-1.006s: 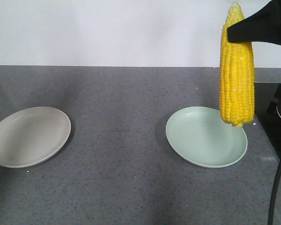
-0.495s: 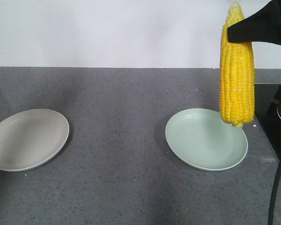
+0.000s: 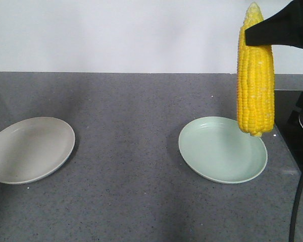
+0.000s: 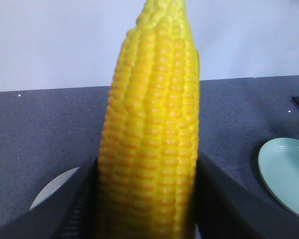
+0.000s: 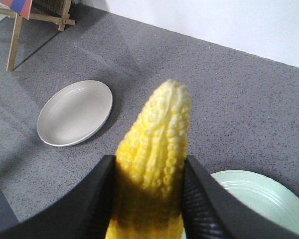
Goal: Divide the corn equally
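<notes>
Hanging tip-up from the right pincer point(image 3: 255, 34), one cob of corn point(image 3: 255, 85) dangled with its blunt end just above the far right rim of the green plate point(image 3: 212, 151), not touching it; that pincer's black fingers were clamped on the cob near its pointed tip. The left pincer point(image 4: 147, 199), outside the front view, was likewise closed on a second cob point(image 4: 149, 124), held upright somewhere well to the left of the green plate, with the beige plate point(image 3: 30, 148) showing behind it in the left wrist view. Both plates lay bare on the grey surface point(image 3: 126, 111), the beige one well apart to the left of the green plate. Judged from this, the sharing out was under way but nothing had been delivered: each arm carried a cob, and what remained was to lower one onto the green plate and the other onto the beige plate, then let go. Whether more cobs waited elsewhere could not be told.
</notes>
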Controlling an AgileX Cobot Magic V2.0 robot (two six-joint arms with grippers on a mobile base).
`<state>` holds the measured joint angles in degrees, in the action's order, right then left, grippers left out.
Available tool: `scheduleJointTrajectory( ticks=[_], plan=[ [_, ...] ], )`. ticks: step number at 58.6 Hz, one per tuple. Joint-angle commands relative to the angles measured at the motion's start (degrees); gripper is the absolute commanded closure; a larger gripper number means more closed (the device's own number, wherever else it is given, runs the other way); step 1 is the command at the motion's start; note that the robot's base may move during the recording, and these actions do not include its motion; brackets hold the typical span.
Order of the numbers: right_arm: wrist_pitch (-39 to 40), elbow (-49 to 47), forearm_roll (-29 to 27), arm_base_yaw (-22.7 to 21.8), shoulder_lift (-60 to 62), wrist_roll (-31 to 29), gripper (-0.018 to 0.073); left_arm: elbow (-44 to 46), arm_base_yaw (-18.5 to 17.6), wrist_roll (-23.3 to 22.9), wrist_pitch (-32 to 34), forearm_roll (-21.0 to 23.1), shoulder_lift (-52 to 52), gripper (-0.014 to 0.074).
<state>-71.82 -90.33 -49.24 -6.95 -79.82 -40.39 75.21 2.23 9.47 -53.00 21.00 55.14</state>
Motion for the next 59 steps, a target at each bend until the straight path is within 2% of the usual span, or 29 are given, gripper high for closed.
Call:
scheduleJointTrajectory(
  ticks=[1,59],
  plan=[
    [2.0,-1.75,-3.36,-0.47,1.71,-0.22,0.0564,1.61,-0.17,0.06,3.82,1.5,-0.57,0.0603],
    [2.0,-1.75,-3.36,-0.47,1.71,-0.22,0.0564,1.61,-0.17,0.06,3.82,1.5,-0.57,0.0603]
  ],
)
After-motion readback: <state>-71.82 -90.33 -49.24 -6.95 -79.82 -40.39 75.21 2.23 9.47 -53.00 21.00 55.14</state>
